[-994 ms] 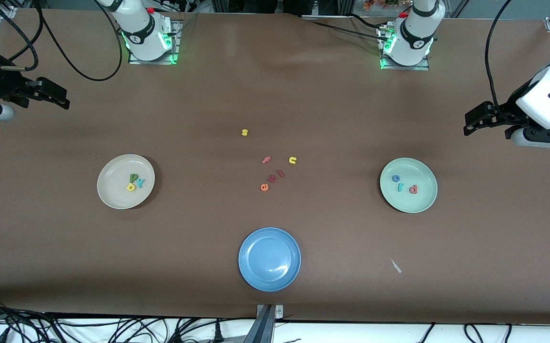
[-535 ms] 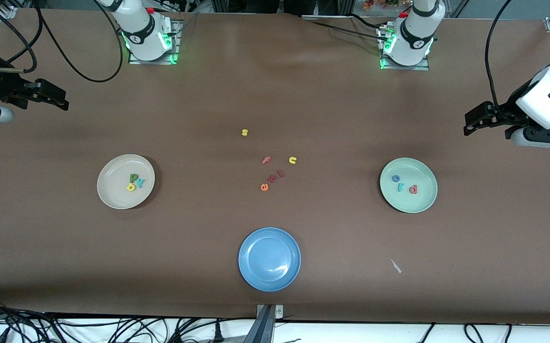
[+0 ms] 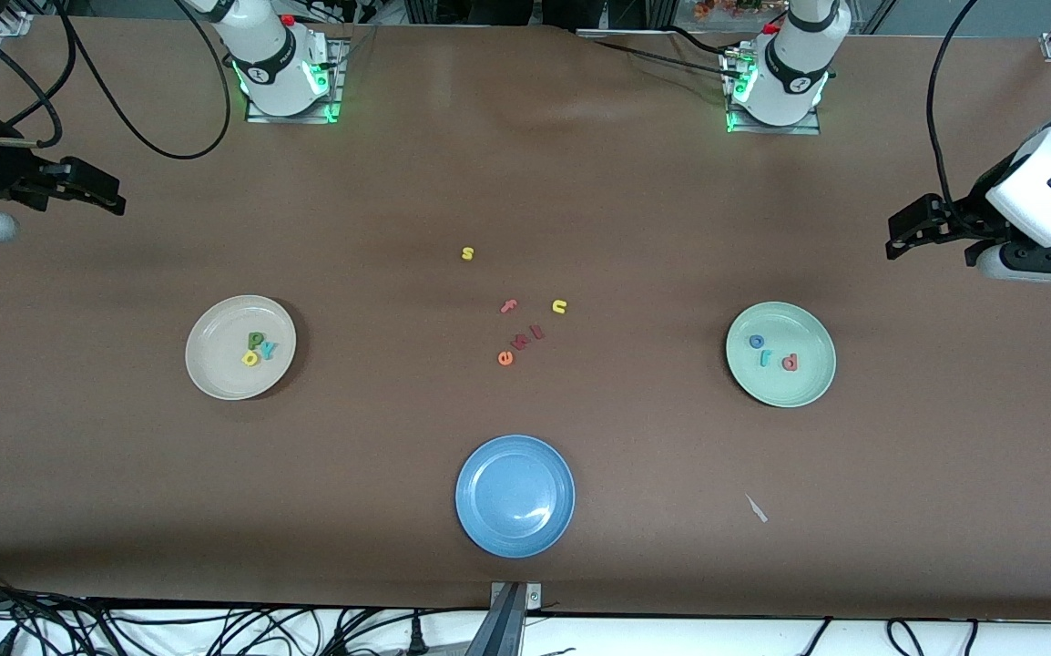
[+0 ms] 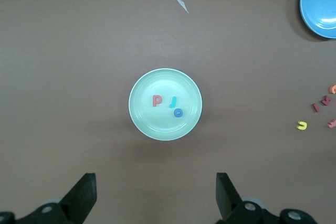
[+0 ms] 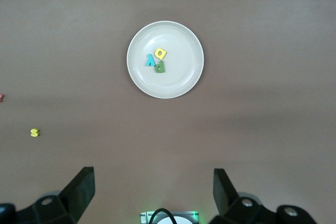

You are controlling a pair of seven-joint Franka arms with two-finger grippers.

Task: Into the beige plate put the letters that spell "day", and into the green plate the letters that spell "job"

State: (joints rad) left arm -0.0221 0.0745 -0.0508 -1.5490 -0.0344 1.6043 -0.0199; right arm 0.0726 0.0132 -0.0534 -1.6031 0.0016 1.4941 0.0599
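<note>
Both pincers hang spread and empty: your left pincer over the desk at its arm's end, your right pincer at the other end. Dark green "d", yellow "a" and teal "y" foam letters lie in the round cream-beige plate, nearer the right arm. Blue "o", teal "j" and red "b" lie in the pale mint-green plate, nearer the left. No task letter looks left to fetch.

The "d", "a" and "y" lie clustered in the beige plate toward the right arm's end of the surface. The "o", "j" and "b" lie in the green plate toward the left arm's end. Loose letters lie between the plates, and the blue plate lies nearer the front camera.
</note>
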